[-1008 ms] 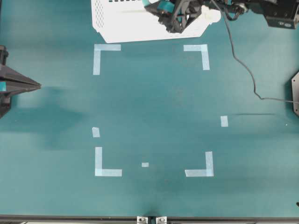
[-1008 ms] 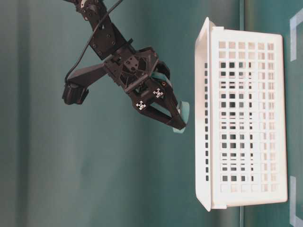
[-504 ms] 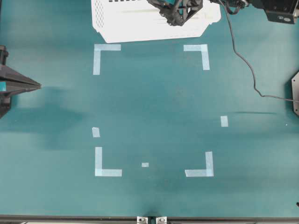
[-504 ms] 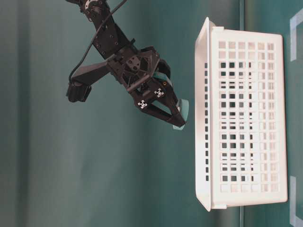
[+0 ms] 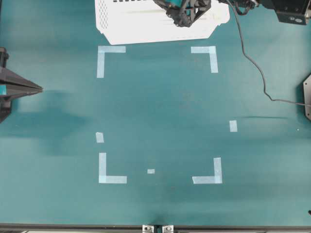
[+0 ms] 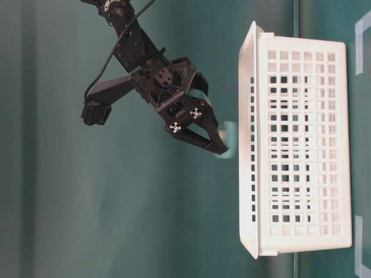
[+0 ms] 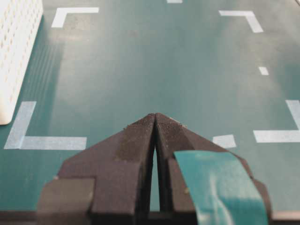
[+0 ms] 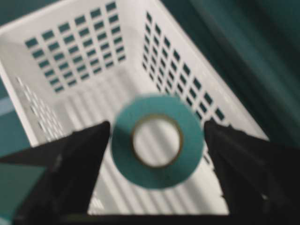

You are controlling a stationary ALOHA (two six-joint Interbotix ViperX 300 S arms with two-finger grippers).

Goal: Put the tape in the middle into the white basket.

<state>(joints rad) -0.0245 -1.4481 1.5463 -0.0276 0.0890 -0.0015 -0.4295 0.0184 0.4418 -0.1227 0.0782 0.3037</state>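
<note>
Tape [image 8: 157,141] loose between parted right end effector [image 8: 157,154] fingers, directly above white basket [image 8: 70,89]; left end effector [image 7: 155,136] shut.

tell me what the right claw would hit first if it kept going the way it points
Most likely the tape, loose between the open right claw fingers with gaps on both sides. Beyond it lies the ribbed floor of the white basket. Blur makes depth uncertain.
</note>
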